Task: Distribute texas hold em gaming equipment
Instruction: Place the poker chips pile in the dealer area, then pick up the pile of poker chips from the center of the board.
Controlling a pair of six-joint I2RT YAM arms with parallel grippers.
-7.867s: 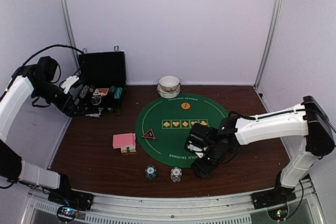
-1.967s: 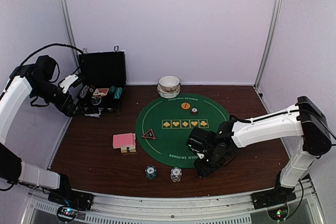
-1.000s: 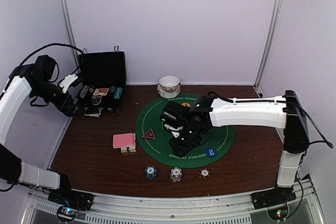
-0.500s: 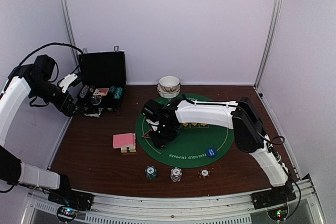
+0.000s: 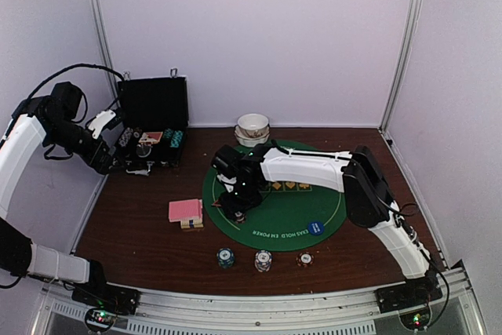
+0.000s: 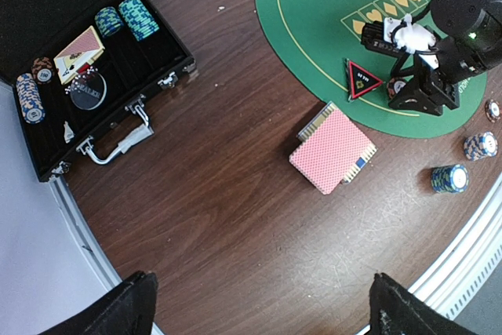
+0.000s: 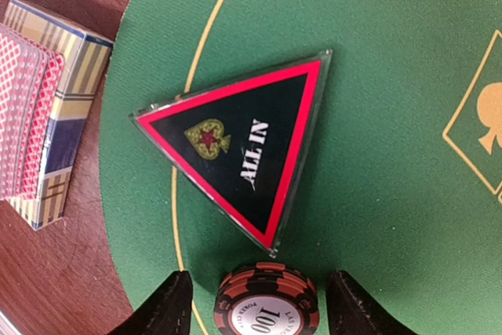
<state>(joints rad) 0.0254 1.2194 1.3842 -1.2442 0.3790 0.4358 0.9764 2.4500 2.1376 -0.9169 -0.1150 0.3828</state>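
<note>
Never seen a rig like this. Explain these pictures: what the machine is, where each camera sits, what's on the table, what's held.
Two white robot arms are bolted at the table's near edge, each ending in a two-finger pincer. The wide picture comes from a fixed camera above and behind them; the other two from cameras on the wrists. On the table lie a green poker mat, an open black case, pink-backed cards, white bowls, a blue disc and chip stacks. The left pincer hangs wide open, empty. The right pincer straddles a brown chip beside the ALL IN triangle marker; its fingers stand just off the chip, so nothing looks gripped.
</note>
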